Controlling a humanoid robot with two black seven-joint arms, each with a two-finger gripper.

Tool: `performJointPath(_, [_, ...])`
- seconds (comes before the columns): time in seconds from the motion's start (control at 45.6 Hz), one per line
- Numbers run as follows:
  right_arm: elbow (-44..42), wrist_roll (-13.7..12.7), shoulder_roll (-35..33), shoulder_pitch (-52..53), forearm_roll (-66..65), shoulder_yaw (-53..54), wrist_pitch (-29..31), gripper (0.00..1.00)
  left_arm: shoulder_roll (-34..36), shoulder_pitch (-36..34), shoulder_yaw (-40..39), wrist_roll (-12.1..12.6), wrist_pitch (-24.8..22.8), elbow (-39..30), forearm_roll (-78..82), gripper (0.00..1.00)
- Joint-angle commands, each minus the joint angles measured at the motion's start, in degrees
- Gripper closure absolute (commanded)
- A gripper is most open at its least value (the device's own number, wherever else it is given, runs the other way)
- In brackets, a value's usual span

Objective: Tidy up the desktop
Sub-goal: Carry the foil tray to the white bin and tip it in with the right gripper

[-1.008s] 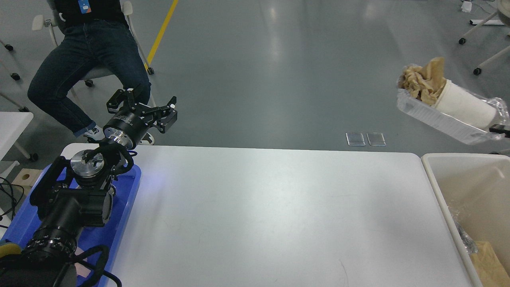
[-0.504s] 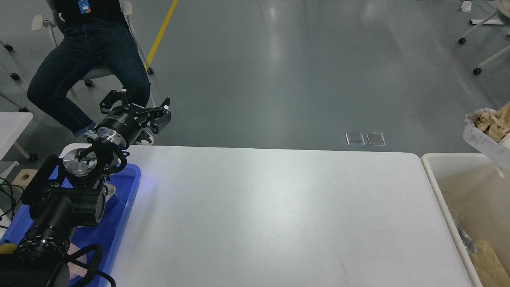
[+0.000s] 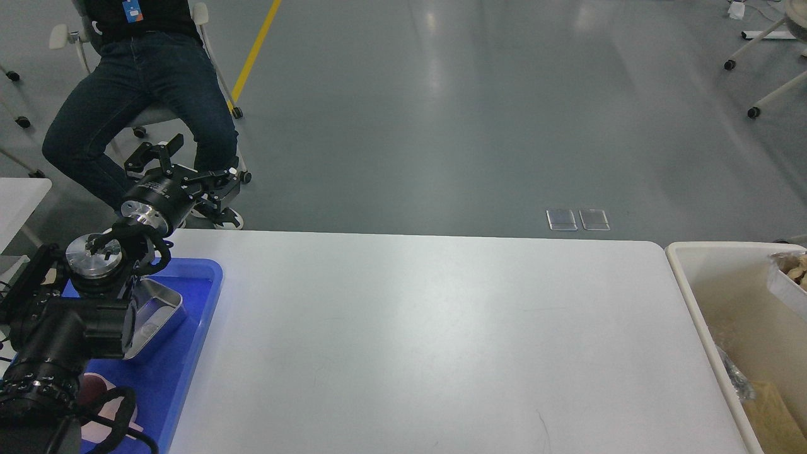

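1. Desktop (image 3: 429, 340): big white glossy slab w/ rounded corners, fills centre of view; near edge cut off at bottom.
2. Cream bin (image 3: 684, 284) at desktop's right end, cut by frame; crumpled stuff inside hard to make out.
3. Blue tray (image 3: 195, 328) at left end, partly hidden by left arm; metal dish (image 3: 157, 312) in it.
4. Left gripper (image 3: 189, 161): fingers spread, holding nothing, raised beyond far-left corner.
5. Right gripper: out of view.

The left arm (image 3: 69, 328) is built of matte black cylindrical segments, with a bright machined silver disc capping one joint and a silver ring behind the wrist. Black cables loop beside the joints. Its left hand (image 3: 179, 165) is black, skeletal linkage with two fingers.
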Motion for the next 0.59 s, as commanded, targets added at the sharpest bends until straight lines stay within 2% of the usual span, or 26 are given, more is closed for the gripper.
performJointPath(0.0, [-0.3, -0.2, 2.0, -1.4, 0.0, -0.1, -4.5, 1.0, 0.1, 0.0, 0.1, -0.1, 0.3, 0.0, 0.0, 0.03])
performJointPath(0.197, [-0.4, -0.2, 3.1, -3.5, 0.0, -0.1, -6.9, 1.0, 0.2, -0.6, 0.1, -0.1, 0.7, 0.0, 0.3, 0.03])
performJointPath(0.57, [-0.4, -0.2, 3.2, -4.0, -0.1, -0.8, -7.4, 1.0, 1.2, 0.0, 0.0, -0.2, 0.6, 0.0, 1.7, 0.03])
